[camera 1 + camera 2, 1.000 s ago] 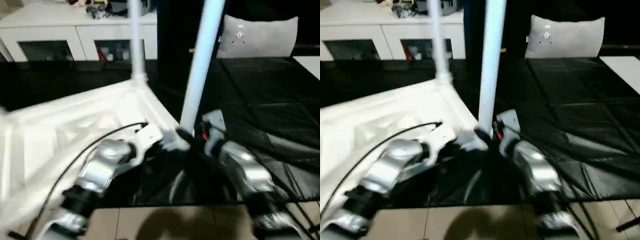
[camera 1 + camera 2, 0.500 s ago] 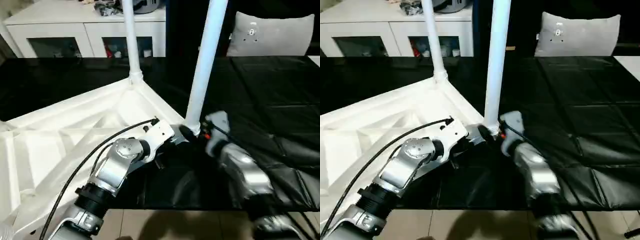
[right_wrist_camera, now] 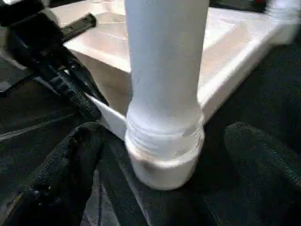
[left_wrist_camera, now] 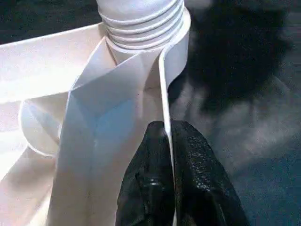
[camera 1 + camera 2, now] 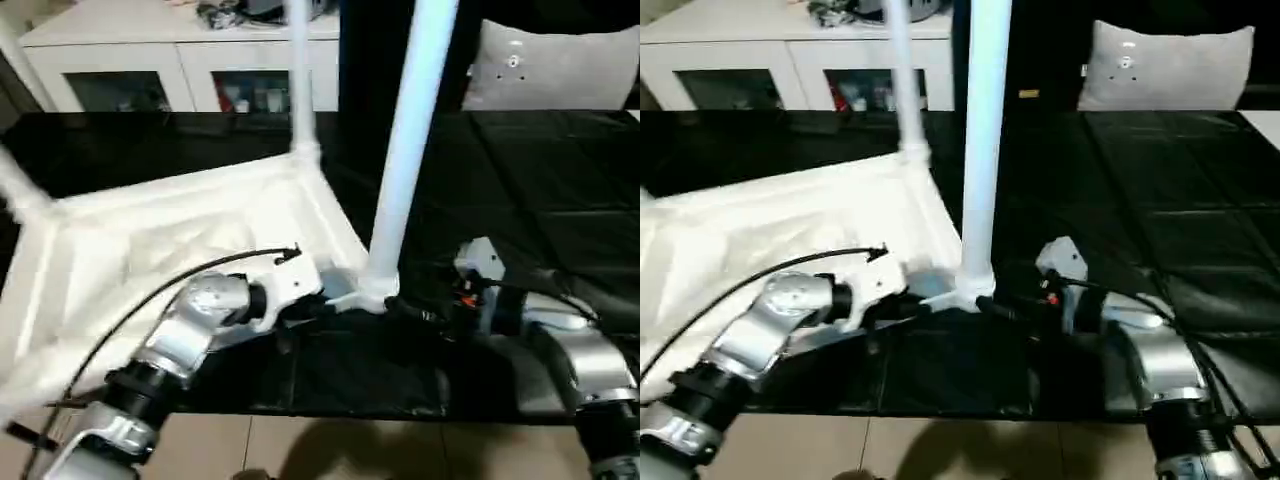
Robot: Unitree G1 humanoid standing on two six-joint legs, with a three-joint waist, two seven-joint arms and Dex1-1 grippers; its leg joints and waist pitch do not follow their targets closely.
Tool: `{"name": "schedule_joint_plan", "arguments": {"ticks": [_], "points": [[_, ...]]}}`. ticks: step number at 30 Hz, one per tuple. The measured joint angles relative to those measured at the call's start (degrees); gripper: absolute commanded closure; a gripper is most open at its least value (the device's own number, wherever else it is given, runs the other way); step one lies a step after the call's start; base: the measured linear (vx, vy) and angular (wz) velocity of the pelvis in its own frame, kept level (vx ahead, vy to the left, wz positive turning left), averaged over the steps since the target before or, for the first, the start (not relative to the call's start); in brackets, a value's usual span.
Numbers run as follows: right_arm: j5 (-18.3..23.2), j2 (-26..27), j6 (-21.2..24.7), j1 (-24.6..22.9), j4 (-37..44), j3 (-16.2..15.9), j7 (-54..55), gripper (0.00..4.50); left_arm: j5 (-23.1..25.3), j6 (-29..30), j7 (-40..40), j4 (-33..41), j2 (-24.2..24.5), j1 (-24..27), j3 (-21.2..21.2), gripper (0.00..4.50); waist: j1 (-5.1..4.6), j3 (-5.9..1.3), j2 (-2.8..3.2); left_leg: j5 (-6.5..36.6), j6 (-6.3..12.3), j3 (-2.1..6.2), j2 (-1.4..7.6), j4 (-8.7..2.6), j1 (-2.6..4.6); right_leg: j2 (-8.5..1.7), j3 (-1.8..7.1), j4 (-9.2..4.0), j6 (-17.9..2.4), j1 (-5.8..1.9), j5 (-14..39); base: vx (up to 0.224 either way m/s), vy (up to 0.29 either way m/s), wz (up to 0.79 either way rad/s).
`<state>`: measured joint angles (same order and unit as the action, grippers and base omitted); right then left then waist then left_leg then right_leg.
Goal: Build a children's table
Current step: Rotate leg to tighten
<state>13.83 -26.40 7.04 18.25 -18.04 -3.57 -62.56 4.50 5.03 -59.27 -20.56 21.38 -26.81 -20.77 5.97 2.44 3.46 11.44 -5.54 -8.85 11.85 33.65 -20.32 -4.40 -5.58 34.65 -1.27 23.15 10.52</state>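
Three legs are standing upright in the corner sockets of the upturned table top [image 5: 180, 240], which is lying on the black-covered work surface [image 5: 540, 170]; we are seating the near leg [image 5: 405, 150]. Our left gripper [image 4: 167, 141] is pinching the top's thin edge wall, clamped on it. Our right gripper [image 3: 155, 174] is spread wide around the leg's threaded base, gripping nothing. Next, we judge, comes closing the right gripper on the near leg.

left gripper [image 4: 167, 141] pinches the table's thin rim [image 4: 164, 89], seemingly below the leg socket [image 4: 141, 23].
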Motion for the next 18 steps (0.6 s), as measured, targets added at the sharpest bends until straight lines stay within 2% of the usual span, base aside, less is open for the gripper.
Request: {"name": "schedule_joint_plan", "arguments": {"ticks": [8,9,11,14,15,18], "points": [[1.42,-0.71,0.0,1.92,-0.37,-2.01,-6.42,0.69,-0.5,-6.78,-7.85,-1.19,3.47,-0.91,-2.11,4.5,1.27,0.09,-0.3,0.01,0.01,-0.01,-0.02,0.05,0.0,-0.05,0.01,0.04,-0.08,0.0,-0.04,0.0,0.0,0.0],[1.55,-0.68,0.07,1.93,-0.38,-2.23,-6.87,0.69,-0.5,-7.32,-8.26,-1.28,3.54,-0.98,-2.23,4.5,1.39,0.08,-0.33,0.01,0.02,-0.01,-0.02,0.06,-0.01,-0.05,0.01,0.04,-0.08,0.0,-0.04,0.0,0.0,0.0],[1.68,-0.69,0.29,1.98,-0.42,-3.1,-8.21,1.03,-0.67,-8.51,-9.13,-1.75,3.66,-1.31,-2.76,4.5,1.71,0.08,-0.37,0.01,0.02,-0.02,-0.01,0.07,0.0,-0.05,0.01,0.05,-0.08,0.0,-0.05,0.0,0.0,0.0],[2.01,-0.61,0.86,1.98,-0.55,-3.78,-9.46,1.09,-0.77,-9.39,-9.67,-1.76,3.68,-1.37,-3.24,4.5,2.19,0.1,-0.41,0.01,0.02,-0.03,-0.01,0.07,0.02,-0.05,0.01,0.09,-0.08,0.0,-0.05,0.0,0.0,0.0],[2.03,-0.6,1.02,1.98,-0.57,-3.79,-9.77,1.35,-0.81,-9.56,-9.81,-1.76,3.68,-1.37,-3.33,4.5,2.29,0.11,-0.42,0.01,0.01,-0.03,-0.01,0.08,0.02,-0.05,0.02,0.09,-0.08,0.0,-0.05,0.0,0.0,0.0],[2.06,-0.6,1.17,1.98,-0.66,-3.81,-10.46,1.45,-0.8,-10.09,-9.93,-1.93,3.68,-1.38,-3.37,4.5,2.32,0.12,-0.49,0.01,0.01,-0.03,-0.01,0.11,0.02,-0.05,0.02,0.12,-0.08,0.0,-0.04,0.0,0.0,0.0]]}}
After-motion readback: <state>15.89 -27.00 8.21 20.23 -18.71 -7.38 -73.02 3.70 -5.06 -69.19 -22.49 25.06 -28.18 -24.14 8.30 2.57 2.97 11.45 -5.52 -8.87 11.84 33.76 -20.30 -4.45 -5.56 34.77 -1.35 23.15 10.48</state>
